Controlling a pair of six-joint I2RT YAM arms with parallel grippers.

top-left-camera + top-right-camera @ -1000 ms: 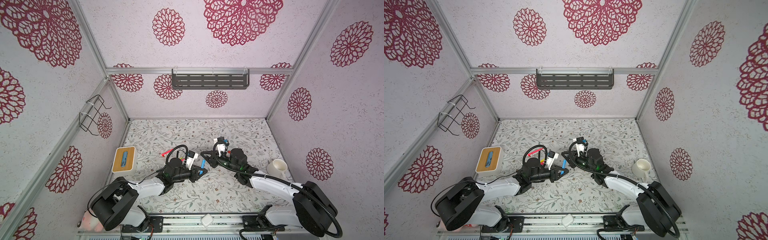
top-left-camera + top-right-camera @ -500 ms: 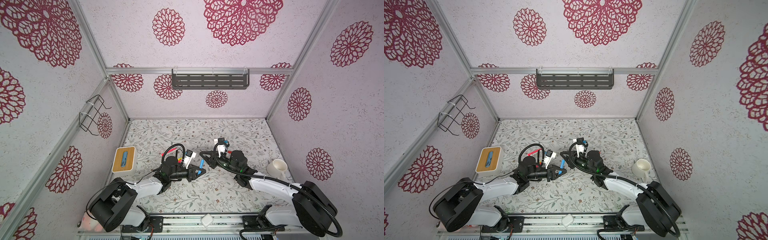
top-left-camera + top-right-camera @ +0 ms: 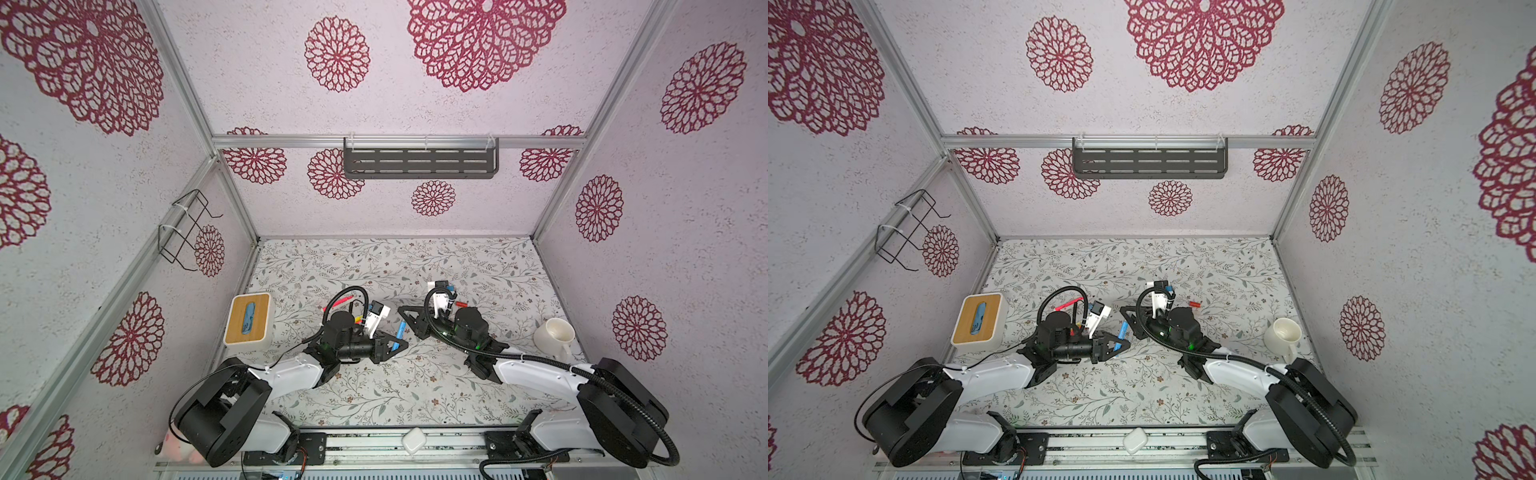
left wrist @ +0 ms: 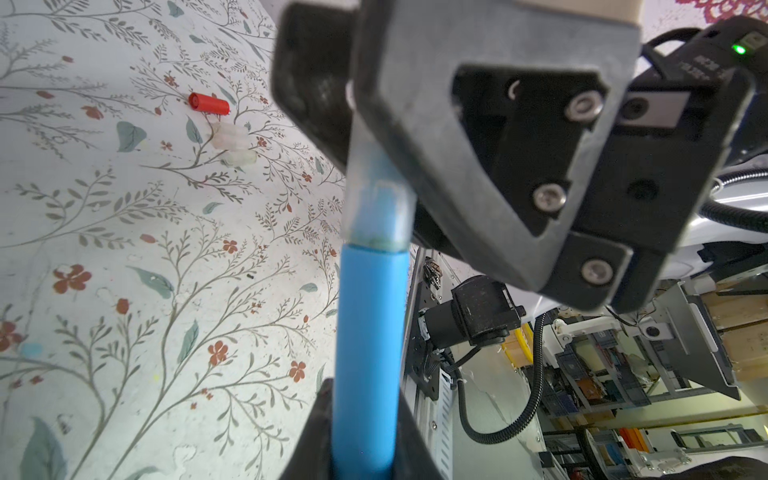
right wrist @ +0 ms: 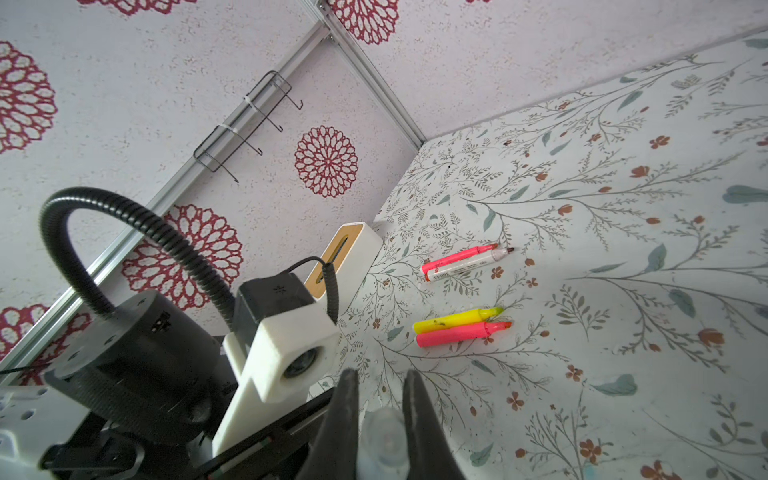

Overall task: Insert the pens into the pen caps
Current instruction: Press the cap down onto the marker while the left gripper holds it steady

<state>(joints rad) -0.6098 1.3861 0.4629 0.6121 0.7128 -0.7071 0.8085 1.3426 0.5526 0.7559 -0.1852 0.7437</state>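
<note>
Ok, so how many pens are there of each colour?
Pink pens: 2
Yellow pen: 1
White pen with a red end: 1
Blue pen: 1
Total: 5 pens

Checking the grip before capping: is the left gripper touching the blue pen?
Touching. The left wrist view shows the blue pen clamped between the fingers of the left gripper, no gap on either side.
</note>
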